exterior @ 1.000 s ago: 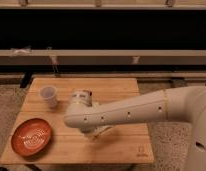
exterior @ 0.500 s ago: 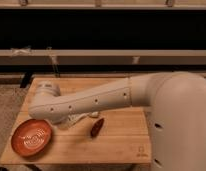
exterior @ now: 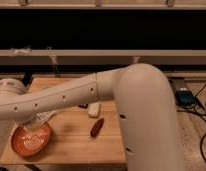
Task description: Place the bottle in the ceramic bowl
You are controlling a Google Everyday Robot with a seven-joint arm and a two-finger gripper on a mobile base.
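The ceramic bowl [exterior: 30, 141], orange-red with pale spiral lines, sits at the table's front left corner. My arm stretches from the right across the table to the left. My gripper [exterior: 40, 120] hangs under the wrist, just above the bowl's far right rim, mostly hidden by the arm. I cannot tell whether it holds anything. A small white thing that looks like the bottle [exterior: 93, 109] lies on the table at the arm's lower edge, to the right of the bowl and apart from it.
A slim dark red pod [exterior: 97, 127] lies just in front of the white thing. The wooden table [exterior: 71, 145] ends close in front and on the left. A dark shelf runs behind it. Cables and a box [exterior: 186, 96] lie on the floor at right.
The arm has swung left across the table and its wrist has come over the bowl. The white thing beside the pod has come into view from under the arm.
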